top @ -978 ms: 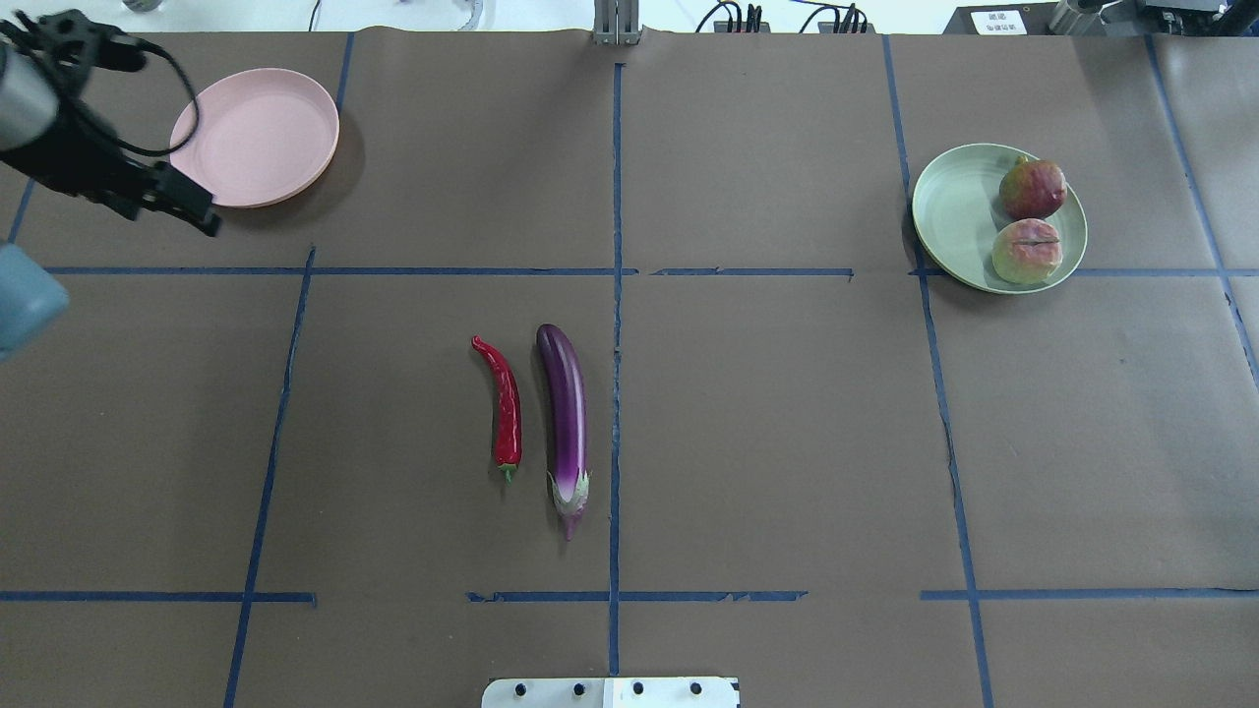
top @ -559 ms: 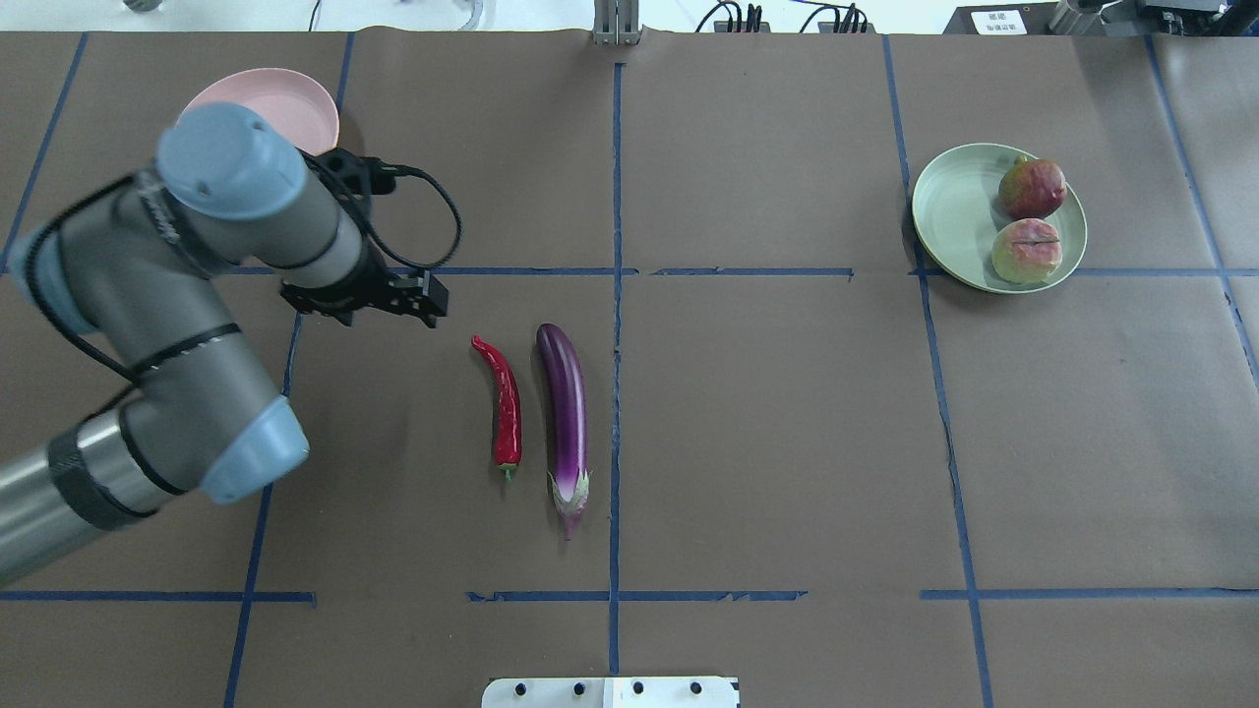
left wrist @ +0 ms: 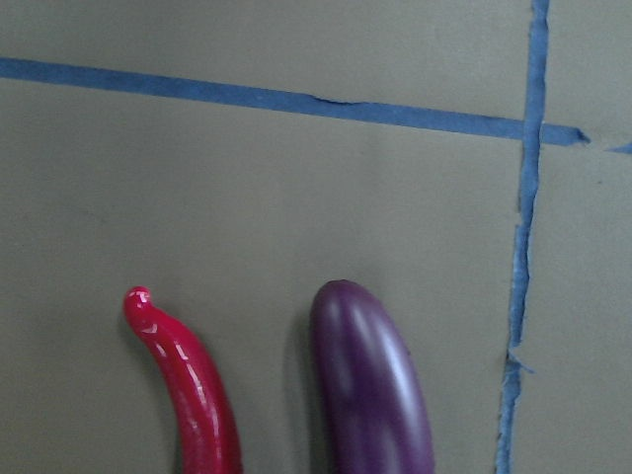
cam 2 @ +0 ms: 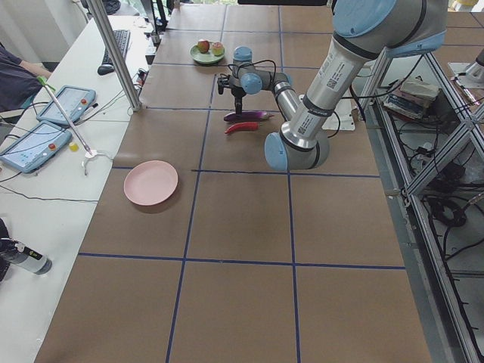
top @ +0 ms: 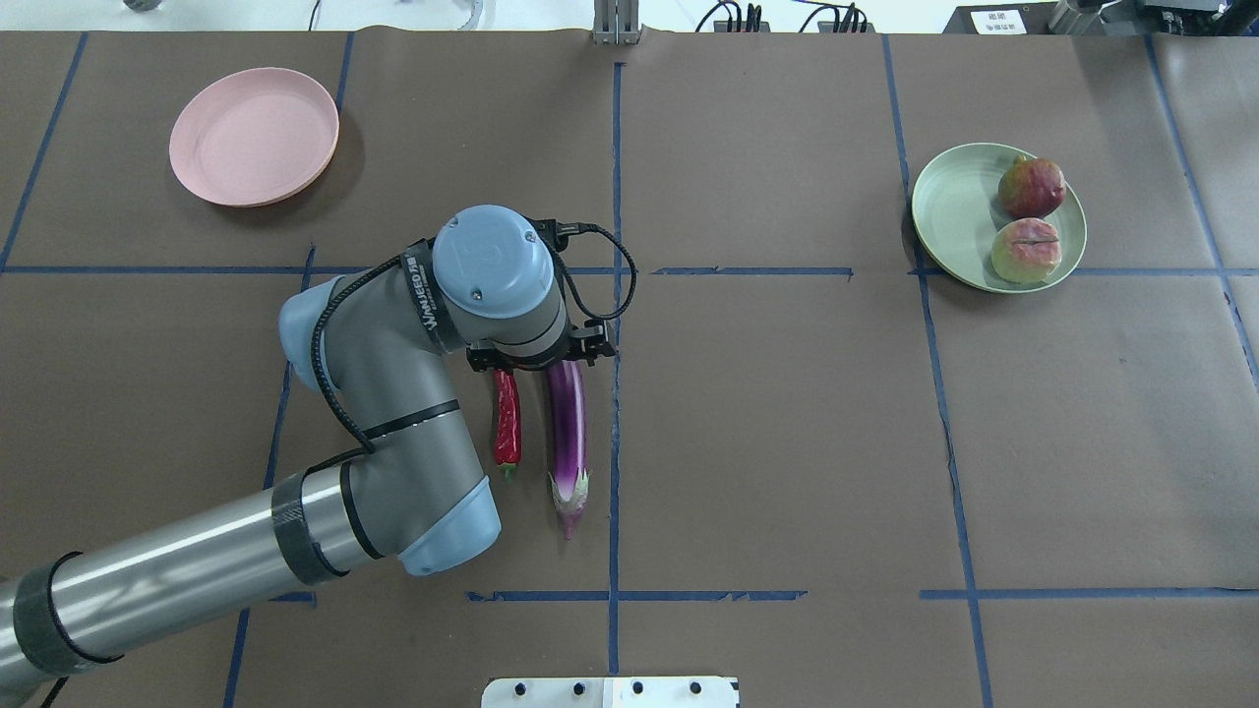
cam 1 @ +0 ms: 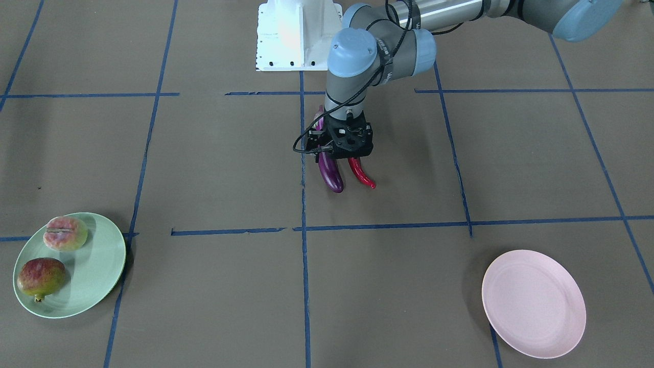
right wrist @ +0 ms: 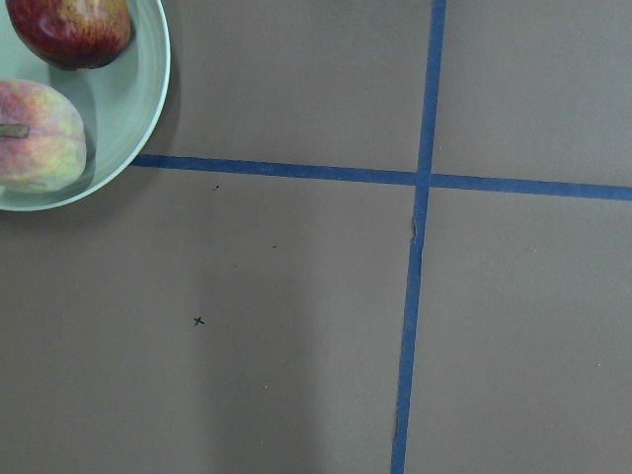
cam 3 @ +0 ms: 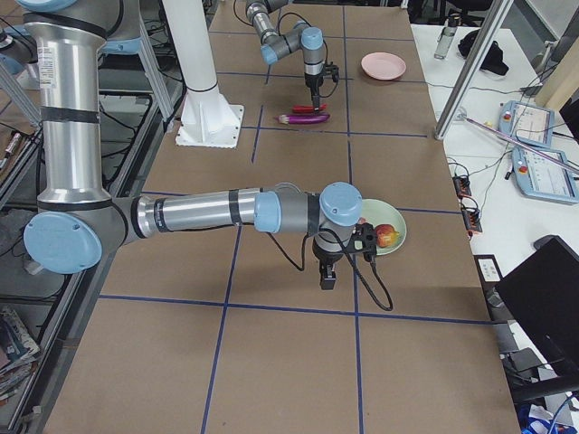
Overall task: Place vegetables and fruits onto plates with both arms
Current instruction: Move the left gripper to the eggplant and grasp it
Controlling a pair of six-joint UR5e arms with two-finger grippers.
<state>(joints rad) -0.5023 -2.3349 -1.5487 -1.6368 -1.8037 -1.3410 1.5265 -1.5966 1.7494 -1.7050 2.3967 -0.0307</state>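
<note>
We are hovering the left gripper (cam 1: 346, 146) over the far tips of the eggplant (cam 1: 331, 176) and chili (cam 1: 361, 175). Both are lying side by side, lengthwise toward us. The jaws are wide apart.

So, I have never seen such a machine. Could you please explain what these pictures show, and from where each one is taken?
You are looking at two robot arms at one brown table, each ending in a gripper. Four fixed cameras look from above, from the front and from both ends, and two more sit on the wrists. The left gripper hangs over a purple eggplant and a red chili that lie side by side on the table; I see nothing held in it. The right gripper hangs over bare table beside the green plate, which carries a pomegranate and a peach. The pink plate is empty.
</note>
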